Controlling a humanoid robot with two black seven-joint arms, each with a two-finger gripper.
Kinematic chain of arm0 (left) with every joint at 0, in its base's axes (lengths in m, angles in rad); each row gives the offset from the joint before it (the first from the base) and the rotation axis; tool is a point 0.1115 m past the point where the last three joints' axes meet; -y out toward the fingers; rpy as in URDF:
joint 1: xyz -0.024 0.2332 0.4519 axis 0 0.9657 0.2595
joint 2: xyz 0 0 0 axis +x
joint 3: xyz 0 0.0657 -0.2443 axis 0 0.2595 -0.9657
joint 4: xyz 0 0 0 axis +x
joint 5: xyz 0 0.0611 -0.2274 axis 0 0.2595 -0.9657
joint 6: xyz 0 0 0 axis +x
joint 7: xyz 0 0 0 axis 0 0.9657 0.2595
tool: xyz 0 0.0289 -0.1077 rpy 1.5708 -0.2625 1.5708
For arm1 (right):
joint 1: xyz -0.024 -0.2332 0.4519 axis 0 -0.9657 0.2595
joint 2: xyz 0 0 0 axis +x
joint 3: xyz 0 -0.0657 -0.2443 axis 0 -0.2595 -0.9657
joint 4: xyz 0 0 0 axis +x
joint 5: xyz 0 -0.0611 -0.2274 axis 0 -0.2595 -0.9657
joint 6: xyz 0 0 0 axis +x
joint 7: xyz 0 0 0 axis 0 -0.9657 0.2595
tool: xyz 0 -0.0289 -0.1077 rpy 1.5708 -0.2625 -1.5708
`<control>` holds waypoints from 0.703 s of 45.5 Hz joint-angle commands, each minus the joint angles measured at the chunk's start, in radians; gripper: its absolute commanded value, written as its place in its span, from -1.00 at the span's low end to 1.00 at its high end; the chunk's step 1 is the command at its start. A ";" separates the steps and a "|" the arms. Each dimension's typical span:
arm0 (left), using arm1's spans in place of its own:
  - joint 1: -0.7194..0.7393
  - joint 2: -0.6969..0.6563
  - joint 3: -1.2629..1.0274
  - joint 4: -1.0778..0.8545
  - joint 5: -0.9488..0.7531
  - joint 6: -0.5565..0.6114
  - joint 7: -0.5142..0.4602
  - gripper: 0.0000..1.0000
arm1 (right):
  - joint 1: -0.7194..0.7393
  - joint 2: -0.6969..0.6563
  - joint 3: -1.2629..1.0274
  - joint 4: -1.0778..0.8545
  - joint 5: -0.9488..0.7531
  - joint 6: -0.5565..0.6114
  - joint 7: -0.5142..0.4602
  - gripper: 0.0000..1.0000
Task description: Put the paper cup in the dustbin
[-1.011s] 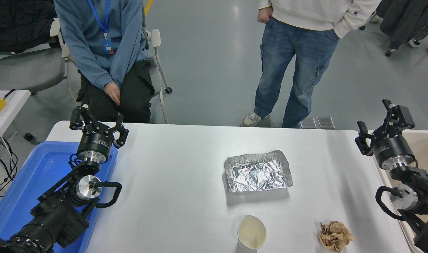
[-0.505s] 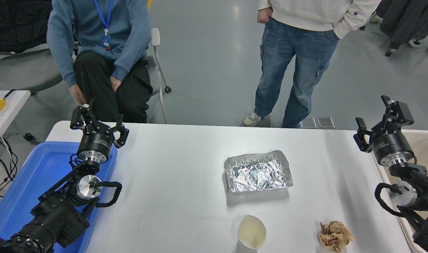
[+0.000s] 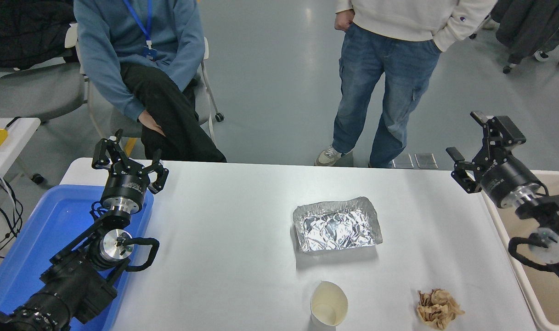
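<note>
The paper cup (image 3: 329,305) stands at the bottom centre, untouched. The right gripper (image 3: 473,142) hangs at the right edge beside the dustbin (image 3: 543,294), fingers spread and empty. The left gripper (image 3: 128,158), also spread and empty, sits at the left.

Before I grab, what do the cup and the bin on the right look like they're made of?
The paper cup: likely thin paper, matte white outside, cream inside, thin rolled rim. The dustbin: probably moulded plastic, smooth beige with a thick pale rim.
</note>
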 commanded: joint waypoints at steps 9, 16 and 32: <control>0.000 0.000 0.000 0.000 0.000 0.000 0.000 1.00 | 0.230 -0.175 -0.346 0.201 -0.273 0.000 -0.045 1.00; -0.001 0.000 0.000 -0.001 0.000 0.000 0.000 1.00 | 0.386 -0.170 -0.463 0.258 -0.274 0.045 -0.253 1.00; -0.001 0.000 0.000 0.000 0.000 0.000 0.000 1.00 | 0.710 -0.087 -0.871 0.308 -0.283 0.186 -0.300 1.00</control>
